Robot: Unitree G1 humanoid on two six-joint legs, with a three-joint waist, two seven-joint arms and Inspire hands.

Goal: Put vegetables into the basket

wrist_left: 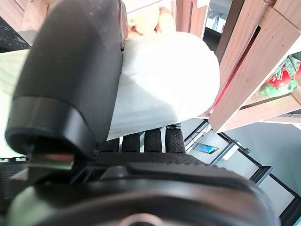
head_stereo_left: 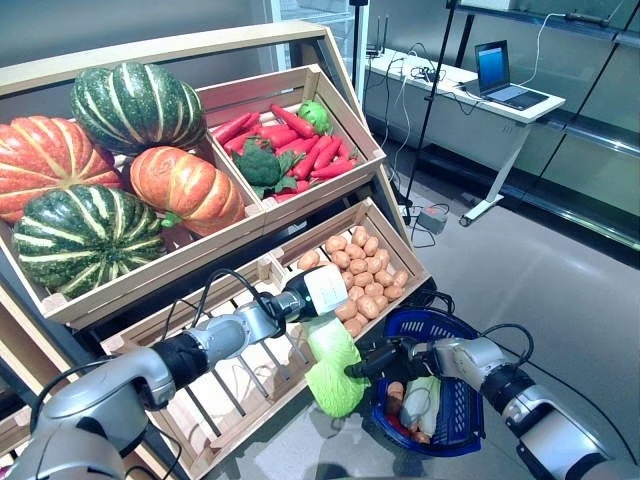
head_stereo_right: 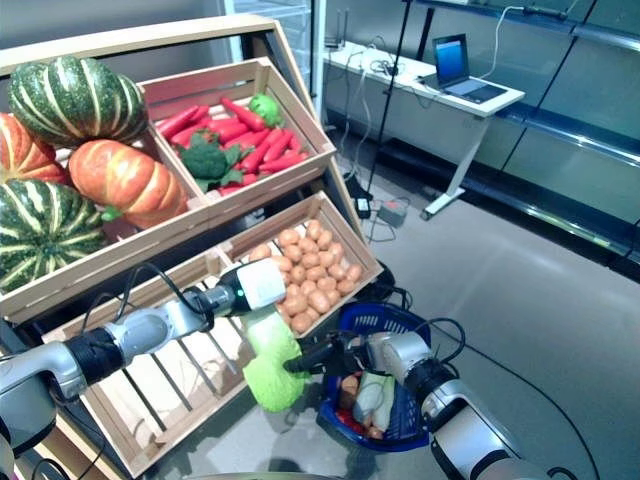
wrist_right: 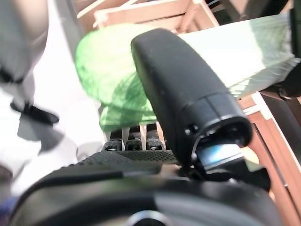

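A long cabbage (head_stereo_left: 333, 375) with a white stem end and green leaves hangs between my two hands, in front of the lower crates. My left hand (head_stereo_left: 297, 303) is shut on its white stem end (wrist_left: 164, 89), with the thumb (wrist_left: 75, 70) lying across it. My right hand (head_stereo_left: 400, 358) reaches in from the right and is open around the leafy lower part (wrist_right: 122, 70), between its thumb (wrist_right: 183, 94) and its fingers. The blue basket (head_stereo_left: 450, 318) stands on the floor just right of the cabbage, under my right hand. It holds several vegetables.
On the wooden stand, a crate of potatoes (head_stereo_left: 365, 275) sits right behind the cabbage, with a slatted crate (head_stereo_left: 230, 390) to its left. Above are red peppers with broccoli (head_stereo_left: 290, 140) and big pumpkins (head_stereo_left: 120, 170). A desk with a laptop (head_stereo_left: 500, 85) stands at the back right.
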